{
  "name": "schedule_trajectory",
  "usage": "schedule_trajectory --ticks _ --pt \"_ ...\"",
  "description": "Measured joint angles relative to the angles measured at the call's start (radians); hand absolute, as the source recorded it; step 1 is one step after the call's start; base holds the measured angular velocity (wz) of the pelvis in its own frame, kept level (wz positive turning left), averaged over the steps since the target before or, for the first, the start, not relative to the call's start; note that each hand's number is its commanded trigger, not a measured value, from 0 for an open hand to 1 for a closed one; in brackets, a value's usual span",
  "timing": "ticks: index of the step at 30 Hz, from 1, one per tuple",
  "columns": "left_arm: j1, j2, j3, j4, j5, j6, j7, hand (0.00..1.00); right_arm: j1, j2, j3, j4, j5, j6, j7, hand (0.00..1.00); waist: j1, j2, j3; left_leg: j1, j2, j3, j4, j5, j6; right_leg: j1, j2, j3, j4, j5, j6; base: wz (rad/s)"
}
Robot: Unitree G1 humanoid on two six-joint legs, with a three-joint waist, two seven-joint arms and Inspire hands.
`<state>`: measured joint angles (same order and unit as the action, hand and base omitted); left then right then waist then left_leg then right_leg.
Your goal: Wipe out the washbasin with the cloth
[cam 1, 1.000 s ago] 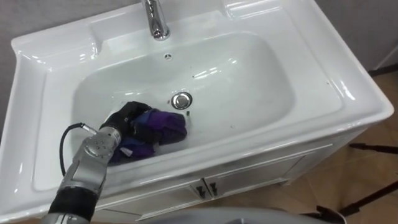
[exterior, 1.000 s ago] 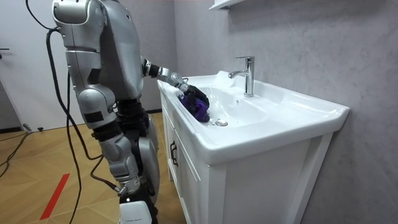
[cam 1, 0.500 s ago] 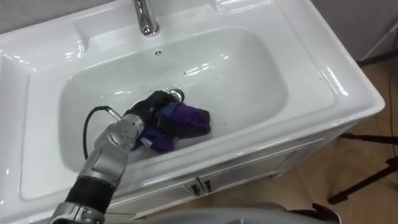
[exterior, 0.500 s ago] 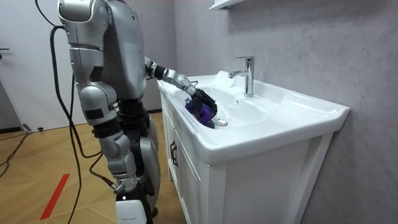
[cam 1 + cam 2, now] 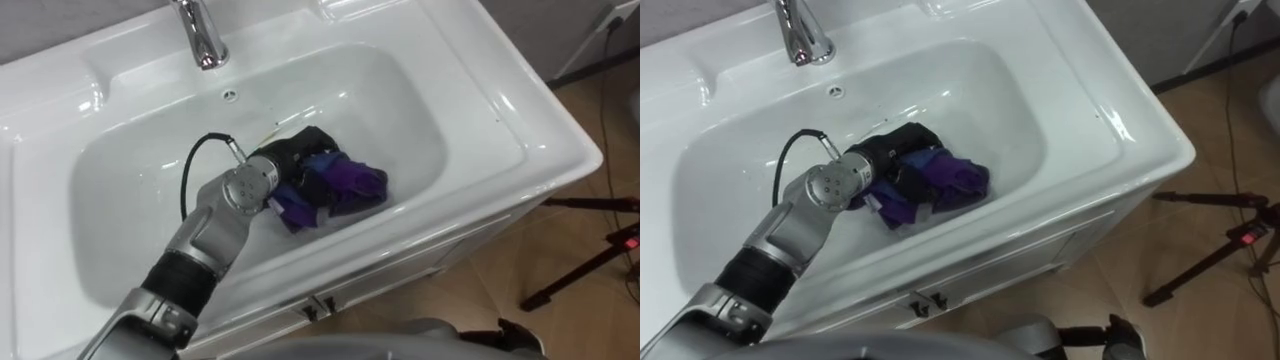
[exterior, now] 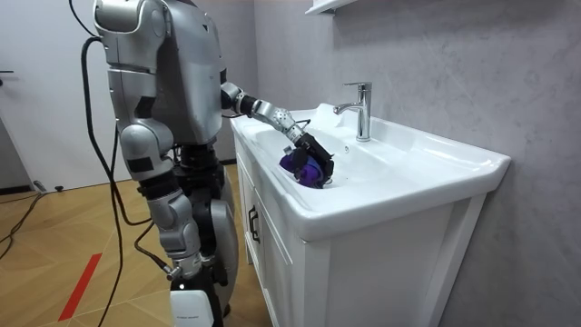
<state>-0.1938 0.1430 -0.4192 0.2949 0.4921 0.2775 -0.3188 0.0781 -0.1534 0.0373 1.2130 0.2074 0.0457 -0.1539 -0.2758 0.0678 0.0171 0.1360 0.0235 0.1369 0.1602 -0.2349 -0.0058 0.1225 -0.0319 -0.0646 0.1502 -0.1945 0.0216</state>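
From where it stands, the robot is at the front of the basin (image 5: 480,130), its left hand (image 5: 295,158) down in the bowl just right of the tap (image 5: 200,35), fingers curled into a purple cloth (image 5: 350,185). The cloth lies on the bottom, close to the wall farthest from the tap. Left of the tap there is wide bare bowl, and right of the cloth a narrower strip.

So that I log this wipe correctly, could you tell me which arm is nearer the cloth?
Left. The left hand is curled on the cloth inside the basin. The right arm hangs at the robot's side, outside the basin.
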Motion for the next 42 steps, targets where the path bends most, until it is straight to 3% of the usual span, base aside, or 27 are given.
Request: schedule_trajectory --ticks 10,13,17,21,24,28,30,32,37,39,42 --pt "-0.044 0.005 -0.018 0.031 0.021 0.001 -0.006 1.0 0.002 -0.004 -0.001 0.012 -0.019 0.003 -0.007 0.0 -0.007 -0.003 0.0034 -0.005 -0.001 0.002 -0.002 0.0 0.0 -0.005 0.0 0.014 0.0 0.0 0.0 0.0" --pt "-0.044 0.004 -0.016 0.041 0.03 -0.001 0.007 1.0 0.003 -0.016 -0.001 0.06 -0.058 0.015 -0.01 0.0 -0.018 -0.001 0.004 0.0 -0.002 0.003 -0.003 0.0 0.0 -0.003 0.001 0.037 0.0 0.0 0.0 -0.02" --pt "-0.04 0.004 0.001 0.109 0.033 -0.033 0.042 1.0 0.031 -0.025 -0.003 0.085 -0.189 0.062 -0.02 0.0 -0.017 -0.001 0.0062 0.036 0.001 0.025 -0.018 0.0 0.0 0.021 0.005 0.04 0.001 0.0 0.0 -0.19" --pt "-0.006 -0.007 0.086 0.189 0.035 -0.075 0.12 1.0 0.074 -0.012 -0.033 0.065 -0.275 0.099 -0.018 0.0 -0.013 -0.009 0.0081 0.058 0.002 0.037 -0.02 0.0 0.0 0.029 0.009 0.066 0.001 0.0 0.0 -0.25" --pt "0.034 -0.011 0.139 0.228 0.05 -0.113 0.188 1.0 0.089 -0.001 -0.061 0.057 -0.292 0.118 -0.018 0.0 0.005 -0.019 0.0047 0.069 0.006 0.052 -0.027 0.0 0.0 0.027 0.016 0.084 0.001 0.0 0.0 -0.24" --pt "0.039 -0.021 0.227 0.338 0.051 -0.148 0.276 1.0 0.099 0.009 -0.105 0.005 -0.332 0.131 -0.018 0.0 0.035 -0.039 -0.0107 0.071 0.011 0.056 -0.025 0.0 0.0 0.022 0.023 0.085 0.003 0.0 -0.004 -0.1" --pt "0.054 -0.021 0.268 0.378 0.056 -0.155 0.31 1.0 0.1 0.01 -0.148 -0.013 -0.333 0.13 -0.024 0.0 0.036 -0.038 -0.0122 0.086 0.014 0.056 -0.025 0.0 -0.001 0.038 0.026 0.085 0.002 0.002 -0.006 0.02" --pt "0.062 -0.015 0.329 0.432 0.089 -0.156 0.343 1.0 0.093 0.009 -0.182 -0.012 -0.337 0.13 -0.039 0.0 0.048 -0.026 -0.0188 0.101 0.018 0.058 -0.026 -0.004 -0.005 0.042 0.03 0.093 0.002 0.0 -0.008 -0.02" --pt "0.061 0.007 0.43 0.486 0.138 -0.156 0.378 1.0 0.108 0.008 -0.191 -0.003 -0.357 0.143 -0.033 0.0 0.088 -0.001 -0.0198 0.102 0.022 0.055 -0.029 -0.006 -0.009 0.033 0.035 0.091 0.021 0.0 -0.009 0.01" --pt "0.067 0.01 0.468 0.492 0.137 -0.156 0.38 1.0 0.111 0.008 -0.21 -0.003 -0.357 0.155 -0.03 0.0 0.093 0.006 -0.0204 0.101 0.023 0.055 -0.029 -0.006 -0.009 0.032 0.034 0.09 0.022 0.0 -0.009 0.0" --pt "0.075 0.012 0.511 0.5 0.138 -0.156 0.377 1.0 0.112 0.002 -0.243 -0.004 -0.367 0.153 -0.032 0.0 0.094 0.019 -0.0279 0.102 0.023 0.056 -0.028 -0.006 -0.009 0.032 0.035 0.09 0.025 0.001 -0.01 -0.02"
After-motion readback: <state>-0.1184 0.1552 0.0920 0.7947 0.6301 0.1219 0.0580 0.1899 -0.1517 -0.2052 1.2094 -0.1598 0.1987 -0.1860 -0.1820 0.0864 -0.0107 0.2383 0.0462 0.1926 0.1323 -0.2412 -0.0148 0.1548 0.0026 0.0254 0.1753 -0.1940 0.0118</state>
